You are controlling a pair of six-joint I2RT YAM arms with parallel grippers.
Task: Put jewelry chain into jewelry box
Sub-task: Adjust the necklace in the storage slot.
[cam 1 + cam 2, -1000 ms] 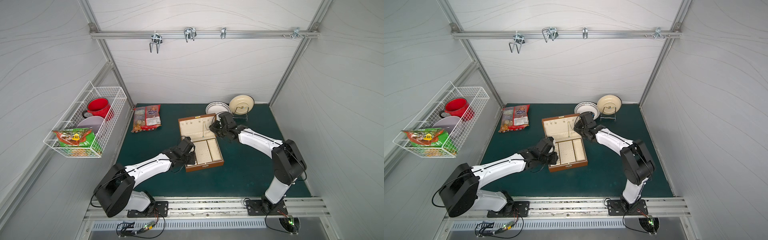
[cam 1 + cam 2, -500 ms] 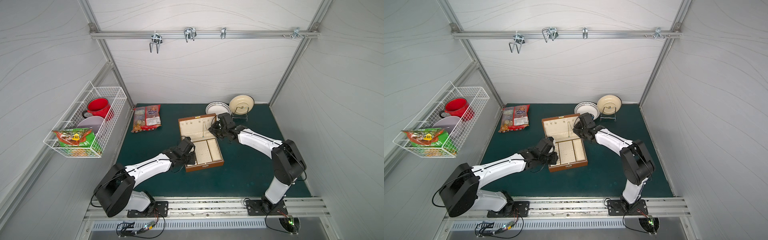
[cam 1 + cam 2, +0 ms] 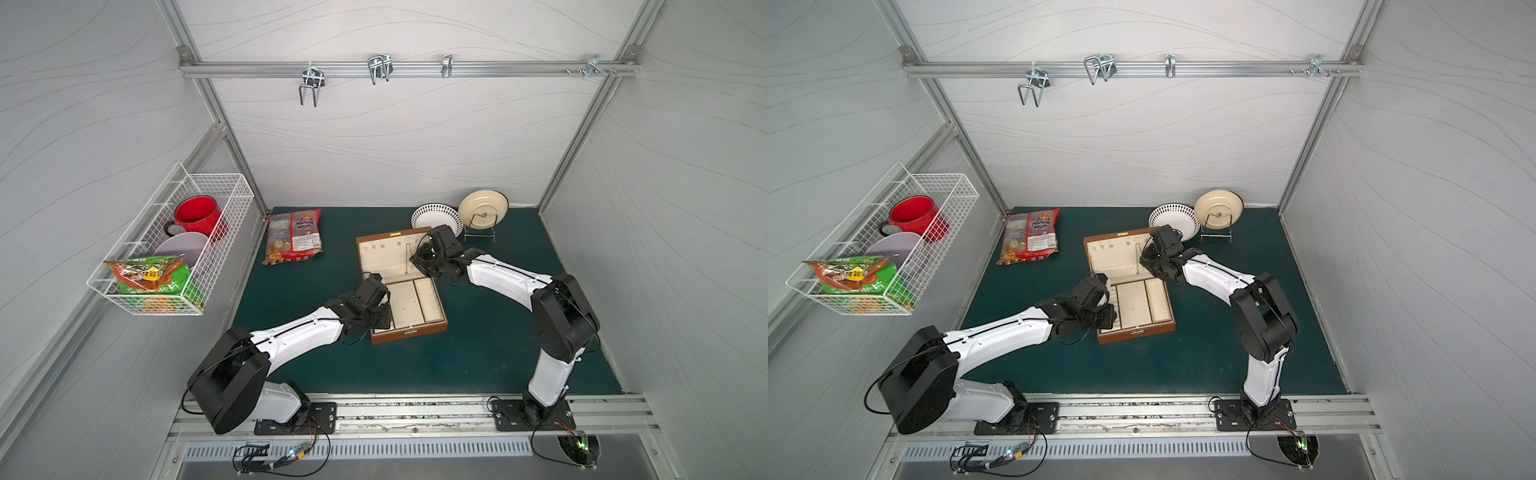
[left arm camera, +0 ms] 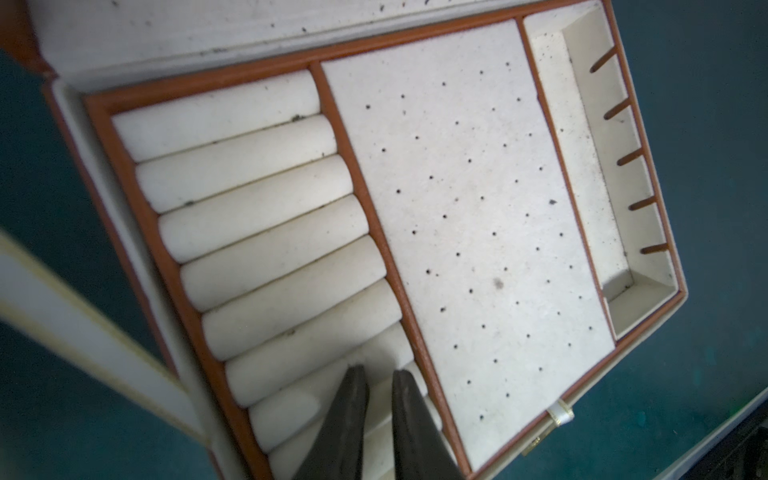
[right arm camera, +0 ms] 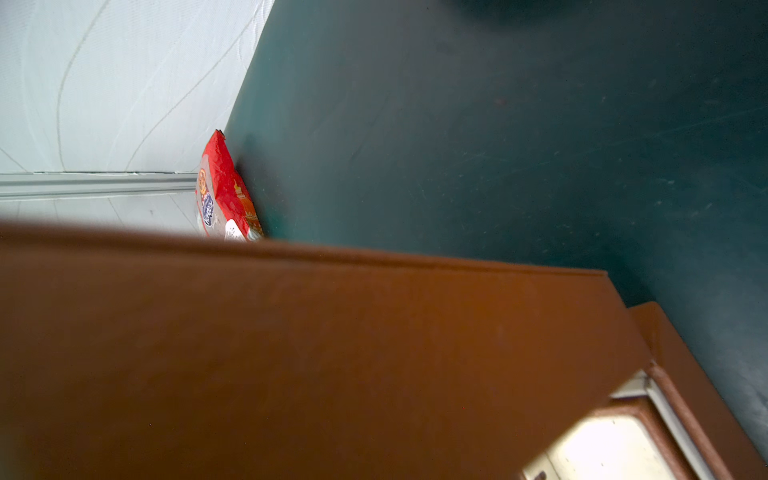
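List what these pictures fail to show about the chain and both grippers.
- right gripper: jaws too small to read in both top views. The right wrist view shows none of it, only the blurred back of the jewelry box lid.
- jewelry chain: a hair-thin line against the lid; its ends are too small to tell.
- left gripper: cut off by the left wrist view's edge; contact with the ring rolls unclear.

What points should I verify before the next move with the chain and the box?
1. Box open, lid upright: ok.
2. Chain hangs straight on the lid lining, below the hooks: ok.
3. Chain seated on a hook: cannot tell, too thin.
4. Right gripper clear of the chain: cannot tell; it is close beside it and its jaws are hidden.
5. Left gripper over the ring rolls, narrow gap, holding nothing: ok.
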